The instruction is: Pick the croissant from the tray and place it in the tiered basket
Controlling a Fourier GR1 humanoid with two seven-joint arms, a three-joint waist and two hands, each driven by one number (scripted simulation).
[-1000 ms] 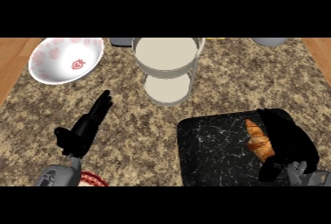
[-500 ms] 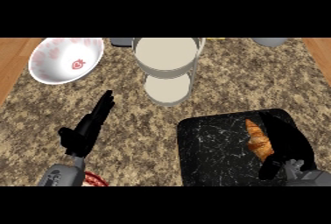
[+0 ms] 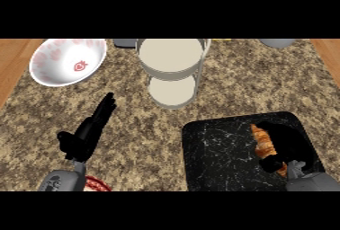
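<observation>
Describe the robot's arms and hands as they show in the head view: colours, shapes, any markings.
Both forearms are grey and rounded, entering from the lower edge. Each ends in a black hand: the left hand looks long and slim with a stubby thumb, the right hand bulkier. The left forearm's grey casing bears faint dark marks. No cables are visible.

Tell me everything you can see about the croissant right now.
The croissant is golden-brown and long, with a ridged, flaky-looking crust. It lies lengthwise on the black marbled tray, toward the tray's right side. The right hand sits against its right flank, with the thumb crossing over its lower part and hiding some of it. Only its left side and upper tip show fully. It is not yet lifted.
</observation>
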